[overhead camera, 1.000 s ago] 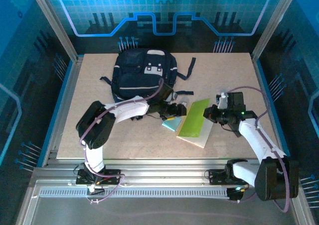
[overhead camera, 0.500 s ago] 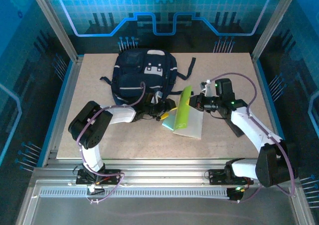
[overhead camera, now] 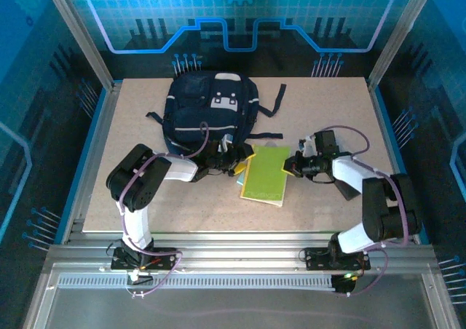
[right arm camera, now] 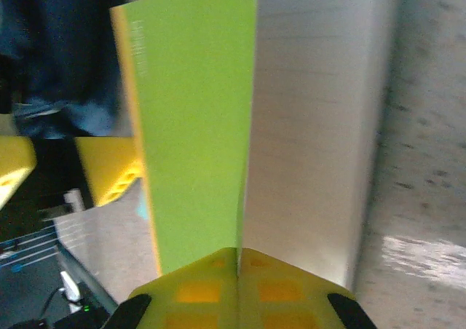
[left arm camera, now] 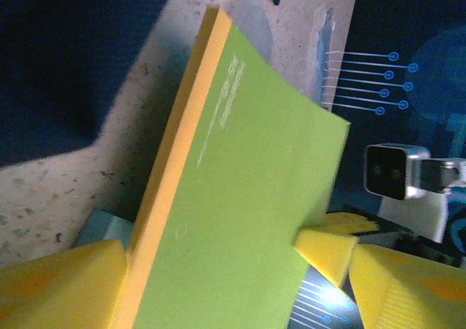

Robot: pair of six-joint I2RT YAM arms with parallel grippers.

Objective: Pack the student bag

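Figure: two arms at one book, in front of the bag.

Student bag: the student bag [overhead camera: 211, 111] lies flat on the table [overhead camera: 328, 103], upper centre-left of the top view. Whether any zip is open cannot be told from here.

Green book: the green book [overhead camera: 263, 175] rests on the table just below the bag's lower right corner, at frame centre. It has an orange spine, and its cover is raised off the white pages [right arm camera: 313, 125].

Teal item: a flat teal item [overhead camera: 239, 177] shows from under the book's left edge. It is too small to identify.

Done so far: the book appears to have been brought close to the bag. Nothing is seen inside the bag.

Left to do: judged from this layout, opening or entering the bag, inserting the book and the teal item, and closing up.

Left gripper: the left gripper [left arm camera: 237, 271] is spread wide at the book's spine edge. One finger [left arm camera: 58, 285] lies against the spine side and the other stands on that same side. It does not enclose or clamp the book.

Right gripper: the right gripper [right arm camera: 238, 260] is pressed together and pinches the edge of the green cover, with the pages hanging free beside it.

Risk: the thin cover may bend or slip if it alone carries the load.
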